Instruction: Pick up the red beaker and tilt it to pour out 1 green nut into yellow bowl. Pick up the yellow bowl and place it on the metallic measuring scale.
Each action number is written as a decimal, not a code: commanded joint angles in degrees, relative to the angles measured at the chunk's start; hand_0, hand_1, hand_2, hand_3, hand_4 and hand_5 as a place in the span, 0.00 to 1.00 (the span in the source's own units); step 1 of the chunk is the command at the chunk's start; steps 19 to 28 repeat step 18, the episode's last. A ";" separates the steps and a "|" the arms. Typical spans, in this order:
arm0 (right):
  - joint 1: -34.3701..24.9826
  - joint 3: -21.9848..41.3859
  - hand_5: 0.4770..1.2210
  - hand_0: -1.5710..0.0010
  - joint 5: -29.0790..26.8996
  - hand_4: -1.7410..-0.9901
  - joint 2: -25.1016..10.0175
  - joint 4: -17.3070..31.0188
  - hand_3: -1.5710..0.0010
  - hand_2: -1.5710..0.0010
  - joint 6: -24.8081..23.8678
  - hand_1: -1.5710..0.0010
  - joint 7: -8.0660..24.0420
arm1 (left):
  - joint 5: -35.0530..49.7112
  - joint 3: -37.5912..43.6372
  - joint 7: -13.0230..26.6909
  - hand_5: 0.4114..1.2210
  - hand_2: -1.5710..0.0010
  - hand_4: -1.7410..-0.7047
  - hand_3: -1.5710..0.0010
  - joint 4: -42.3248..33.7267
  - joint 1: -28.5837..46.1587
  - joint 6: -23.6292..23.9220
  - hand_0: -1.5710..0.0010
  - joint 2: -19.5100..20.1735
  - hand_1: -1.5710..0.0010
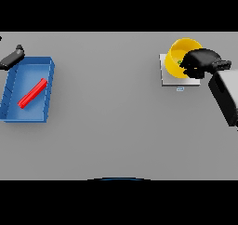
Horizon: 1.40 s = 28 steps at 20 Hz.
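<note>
One robot hand, the right robot hand (201,62), curls its fingers round the near-right rim of the yellow bowl (179,56). That bowl sits on the metallic measuring scale (167,75), with a green nut (179,62) inside. I think letting go comes next. The left robot hand (11,58) rests far away by the blue tray (50,87), where the red beaker (32,93) lies slanted.

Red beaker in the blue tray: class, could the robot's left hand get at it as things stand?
Probably yes: the red beaker lies uncovered in the open blue tray, and the left hand sits just beyond its far corner.
</note>
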 commanded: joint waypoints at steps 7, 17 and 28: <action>-0.16 -1.03 0.57 0.63 -1.98 0.28 -0.27 -0.09 0.58 0.71 3.74 0.72 1.62 | 0.30 -0.01 0.27 0.44 1.00 0.86 1.00 -0.52 0.13 -0.11 1.00 -0.01 1.00; -0.22 0.48 0.44 0.96 -0.48 0.43 -0.93 0.25 0.82 0.95 4.30 0.97 0.92 | -0.35 -0.48 0.86 0.44 1.00 0.86 1.00 -1.98 0.07 1.51 1.00 -0.39 1.00; -0.18 0.55 0.43 0.97 -0.43 0.44 -0.91 0.37 0.83 0.96 4.30 0.98 0.79 | -0.14 -0.26 0.55 0.44 1.00 0.86 1.00 -1.89 0.52 1.23 1.00 0.19 1.00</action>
